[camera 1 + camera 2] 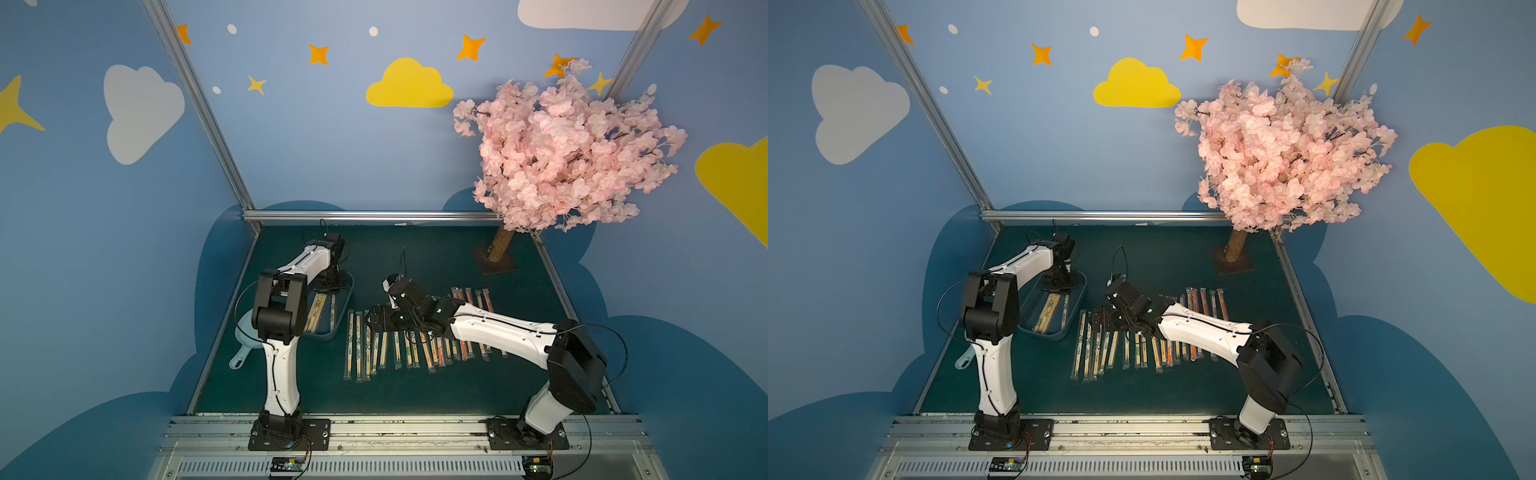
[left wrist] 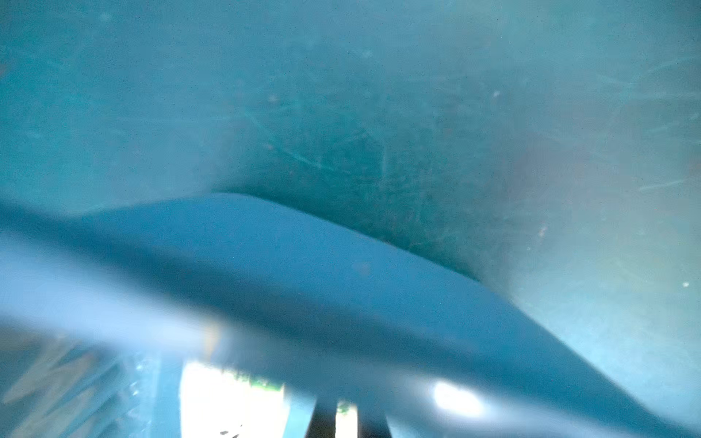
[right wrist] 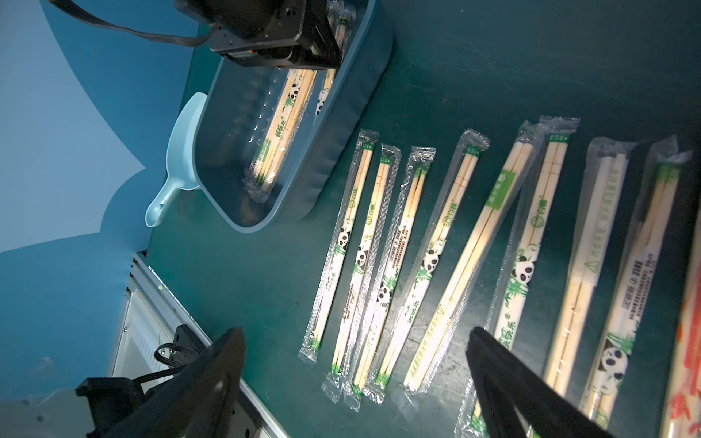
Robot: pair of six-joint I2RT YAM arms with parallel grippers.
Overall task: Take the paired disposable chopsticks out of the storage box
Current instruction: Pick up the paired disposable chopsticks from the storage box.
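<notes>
The bench point(image 1: 415, 395) is dark teal green. The storage box point(image 3: 341, 151) is opaque blue-grey. The paired disposable chopsticks point(image 3: 430, 261) are pale wood in clear sleeves printed with green bamboo leaves, green lettering and black-and-white pandas. One sleeve carries a solid green label point(image 3: 502, 189), and the orange-printed sleeves point(image 1: 1192, 301) show red-orange marks. The scoop point(image 3: 182, 151) is light blue. The walls point(image 1: 332, 158) are mid blue with darker blue cloud shapes low down, a yellow cloud point(image 1: 409, 85), a greyish-white cloud point(image 1: 141, 112), orange stars point(image 1: 319, 54) and white dots. The tree point(image 1: 569, 145) has pale pink blossoms and a brown trunk point(image 1: 500, 245). The left arm point(image 1: 282, 374) and right arm point(image 1: 498, 332) are white with black joints
</notes>
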